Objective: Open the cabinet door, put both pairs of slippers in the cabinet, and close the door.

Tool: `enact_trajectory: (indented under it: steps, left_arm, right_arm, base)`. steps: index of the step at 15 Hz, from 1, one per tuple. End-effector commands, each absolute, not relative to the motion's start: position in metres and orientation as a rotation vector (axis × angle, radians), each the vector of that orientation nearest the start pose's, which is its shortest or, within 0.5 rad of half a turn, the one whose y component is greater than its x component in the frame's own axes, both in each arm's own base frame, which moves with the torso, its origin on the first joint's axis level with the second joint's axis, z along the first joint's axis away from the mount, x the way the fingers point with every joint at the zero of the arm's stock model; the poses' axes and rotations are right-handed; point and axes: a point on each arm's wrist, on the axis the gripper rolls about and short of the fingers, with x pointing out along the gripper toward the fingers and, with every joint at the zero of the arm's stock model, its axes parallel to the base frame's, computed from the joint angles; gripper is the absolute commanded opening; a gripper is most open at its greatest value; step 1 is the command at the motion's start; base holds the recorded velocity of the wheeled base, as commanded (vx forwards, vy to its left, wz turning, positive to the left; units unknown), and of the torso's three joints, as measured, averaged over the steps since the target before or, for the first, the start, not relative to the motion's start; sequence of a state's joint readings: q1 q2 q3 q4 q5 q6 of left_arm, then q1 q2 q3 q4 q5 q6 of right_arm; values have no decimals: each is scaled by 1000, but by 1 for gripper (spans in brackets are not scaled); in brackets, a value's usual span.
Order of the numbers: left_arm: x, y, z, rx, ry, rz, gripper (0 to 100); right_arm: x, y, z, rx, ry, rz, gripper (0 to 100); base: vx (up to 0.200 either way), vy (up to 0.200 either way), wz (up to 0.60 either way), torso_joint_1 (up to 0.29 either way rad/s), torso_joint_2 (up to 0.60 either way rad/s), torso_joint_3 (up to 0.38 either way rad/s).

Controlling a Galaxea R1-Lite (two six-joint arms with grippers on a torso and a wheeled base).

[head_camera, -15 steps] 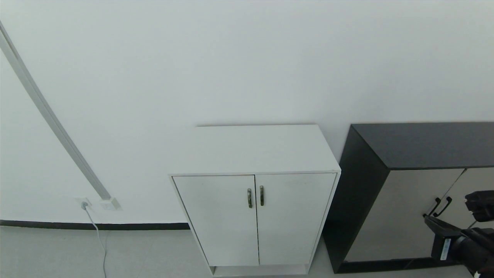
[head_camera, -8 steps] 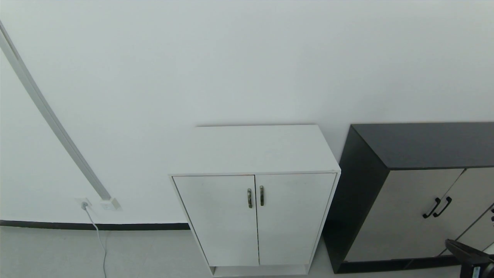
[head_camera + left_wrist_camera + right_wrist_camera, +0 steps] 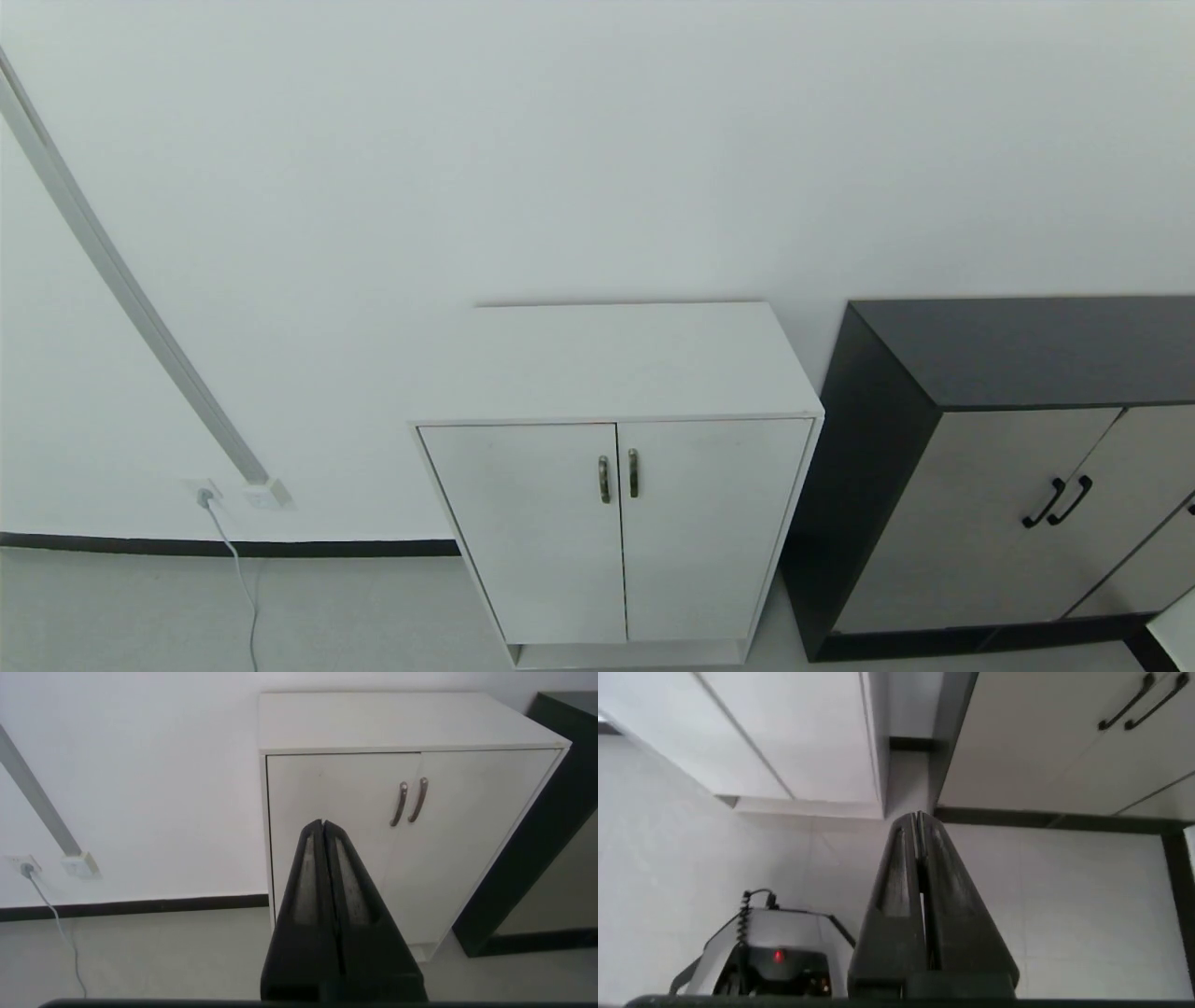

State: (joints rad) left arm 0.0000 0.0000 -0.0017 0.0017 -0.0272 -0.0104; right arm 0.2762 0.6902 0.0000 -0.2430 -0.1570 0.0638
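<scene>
White cabinet (image 3: 624,364), both doors (image 3: 527,527) shut

The head view looks down on the white cabinet (image 3: 523,532), the left wrist view faces its doors, and the right wrist view sees its base.
</scene>
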Motion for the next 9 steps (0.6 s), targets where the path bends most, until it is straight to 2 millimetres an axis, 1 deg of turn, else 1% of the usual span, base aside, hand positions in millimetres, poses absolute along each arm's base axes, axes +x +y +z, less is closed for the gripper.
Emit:
enact_trajectory:
  steps: [1, 4, 7, 9]
  left_arm:
    - [-23, -1, 76, -11, 0, -28, 0]
    - [-23, -1, 76, -9, 0, -28, 0]
    - [-23, -1, 76, -11, 0, -28, 0]
    - [-23, -1, 75, -11, 2, -28, 0]
  right_arm:
    - [23, 4, 89, -6, 380, 174, 0]
    - [7, 0, 78, -20, 392, 187, 0]
    - [4, -1, 79, -30, 337, 183, 0]
    - [2, -1, 79, -36, 306, 118, 0]
  base:
    - [0, 0, 0, 0, 0, 0]
    - [0, 0, 0, 0, 0, 0]
    - [0, 0, 0, 0, 0, 0]
    - [0, 0, 0, 0, 0, 0]
